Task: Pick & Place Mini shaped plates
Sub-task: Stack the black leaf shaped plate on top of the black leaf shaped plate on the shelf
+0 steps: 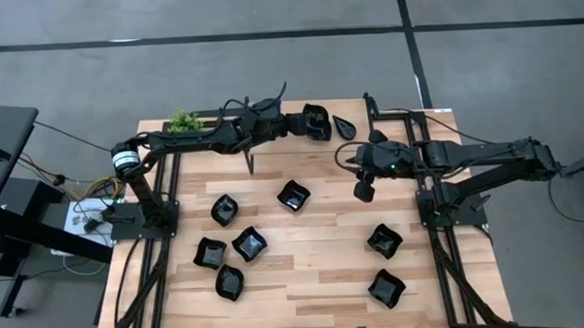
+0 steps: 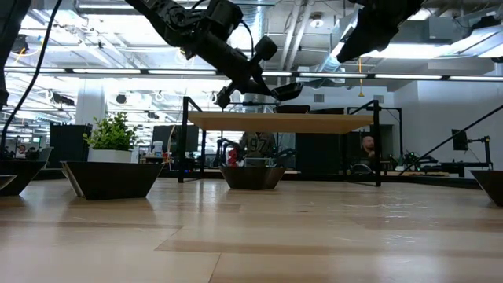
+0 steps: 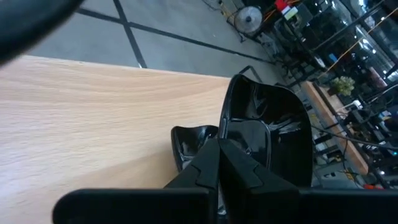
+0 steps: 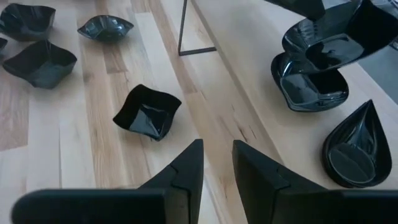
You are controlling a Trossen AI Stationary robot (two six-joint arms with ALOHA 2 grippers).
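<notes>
My left gripper (image 1: 308,124) reaches over the raised wooden shelf (image 1: 388,122) at the table's far edge, shut on a squarish black mini plate (image 3: 267,130). That plate hangs tilted over another black plate (image 4: 311,84) resting on the shelf. A teardrop plate (image 4: 357,149) lies flat on the shelf beside them. Several more black plates lie on the table below, among them one (image 1: 293,195) near the middle and one (image 1: 383,242) on the right. My right gripper (image 1: 363,189) hovers open over the table in front of the shelf, with nothing between its fingers. My left gripper pinches the squarish plate's near rim (image 3: 233,146) between its two fingers. The fingers come from the table's left, slanting slightly down. The plate is tilted and lifted clear of the shelf (image 2: 287,90); whether it touches the plate beneath it, I cannot tell.
A small green potted plant (image 1: 182,121) stands at the shelf's left end. Thin black shelf legs (image 4: 186,37) come down onto the table. A cluster of plates (image 1: 229,254) fills the table's left near part. Bare wood (image 1: 316,280) lies between the left and right plates.
</notes>
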